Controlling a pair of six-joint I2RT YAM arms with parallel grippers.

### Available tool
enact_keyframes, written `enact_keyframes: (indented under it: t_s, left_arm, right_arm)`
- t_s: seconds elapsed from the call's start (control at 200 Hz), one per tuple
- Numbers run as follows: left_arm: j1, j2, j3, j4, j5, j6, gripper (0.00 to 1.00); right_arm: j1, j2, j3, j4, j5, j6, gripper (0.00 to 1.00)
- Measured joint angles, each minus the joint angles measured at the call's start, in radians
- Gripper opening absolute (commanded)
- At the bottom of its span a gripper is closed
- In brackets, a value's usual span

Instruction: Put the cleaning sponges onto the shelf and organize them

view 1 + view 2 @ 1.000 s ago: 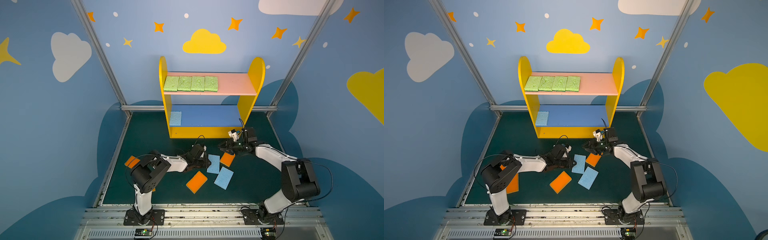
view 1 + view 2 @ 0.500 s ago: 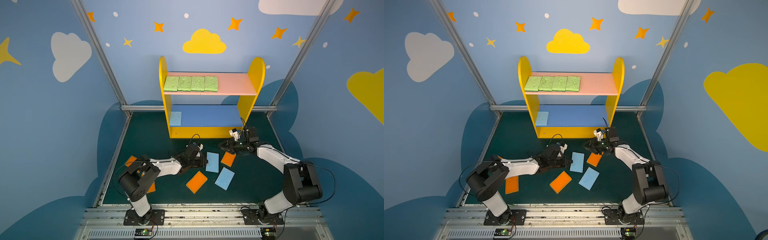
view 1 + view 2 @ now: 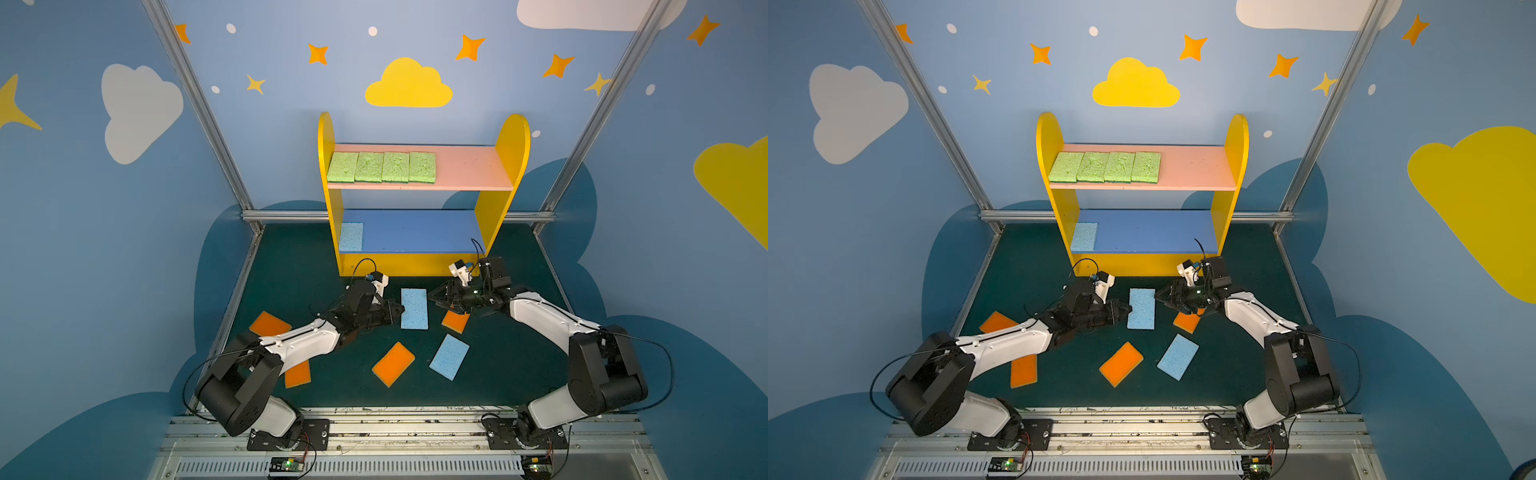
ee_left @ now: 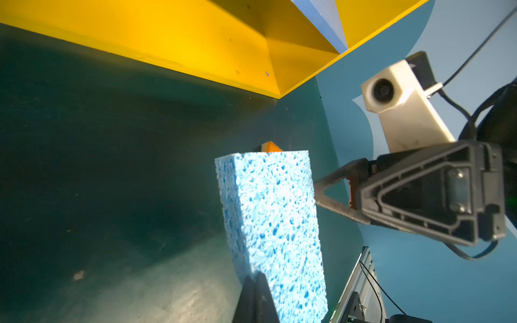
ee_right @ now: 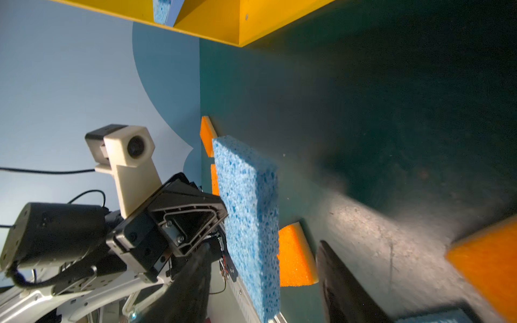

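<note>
A light blue sponge (image 3: 414,308) (image 4: 268,218) (image 5: 249,212) hangs just above the dark green floor in front of the shelf (image 3: 505,166). My left gripper (image 3: 400,311) (image 4: 256,279) is shut on its left edge. My right gripper (image 3: 434,297) (image 5: 263,279) is open, its fingers straddling the sponge's right edge without closing. Several green sponges (image 3: 382,167) lie in a row on the pink board. One blue sponge (image 3: 351,237) lies at the left end of the blue board. Another blue sponge (image 3: 449,357) lies on the floor.
Orange sponges lie on the floor: one under my right gripper (image 3: 455,321), one in the middle (image 3: 393,364), and two by my left arm (image 3: 270,324) (image 3: 298,374). The shelf's yellow base (image 3: 415,266) stands just behind both grippers. Metal frame posts (image 3: 249,216) flank the floor.
My left gripper has shut on the blue sponge's edge and carried it left and toward the shelf. My right gripper's jaws have widened beside the sponge.
</note>
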State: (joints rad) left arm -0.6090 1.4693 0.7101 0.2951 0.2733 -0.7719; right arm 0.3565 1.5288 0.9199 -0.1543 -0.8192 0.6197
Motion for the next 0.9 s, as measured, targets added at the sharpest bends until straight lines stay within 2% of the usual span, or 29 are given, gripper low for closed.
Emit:
enact_keyframes:
  t_s: [0.09, 0.17, 0.24, 0.491, 0.606, 0.706, 0.836, 0.901]
  left_arm:
    - [0.024, -0.011, -0.019, 0.002, 0.009, -0.007, 0.03]
    - [0.040, -0.017, -0.034, 0.008, 0.014, -0.015, 0.03]
    - [0.048, -0.021, -0.045, 0.016, 0.023, -0.023, 0.03]
    - [0.060, -0.023, -0.052, 0.039, 0.043, -0.044, 0.03]
    - [0.061, -0.023, -0.052, 0.051, 0.045, -0.047, 0.03]
    - [0.063, -0.023, -0.052, 0.058, 0.048, -0.049, 0.04]
    - [0.064, -0.023, -0.052, 0.059, 0.048, -0.054, 0.04]
    - [0.066, -0.023, -0.052, 0.059, 0.049, -0.056, 0.06]
  right_arm:
    - [0.031, 0.009, 0.000, -0.003, -0.013, -0.019, 0.59]
    - [0.053, 0.024, 0.002, -0.007, -0.020, -0.034, 0.47]
    - [0.066, 0.048, 0.008, -0.010, -0.035, -0.036, 0.42]
    - [0.085, 0.106, 0.010, 0.005, -0.085, -0.026, 0.41]
    - [0.095, 0.111, 0.010, 0.016, -0.100, -0.021, 0.36]
    - [0.103, 0.124, 0.010, 0.031, -0.112, -0.013, 0.28]
    - [0.103, 0.140, 0.010, 0.052, -0.123, 0.006, 0.11]
    - [0.103, 0.142, 0.010, 0.061, -0.127, 0.016, 0.05]
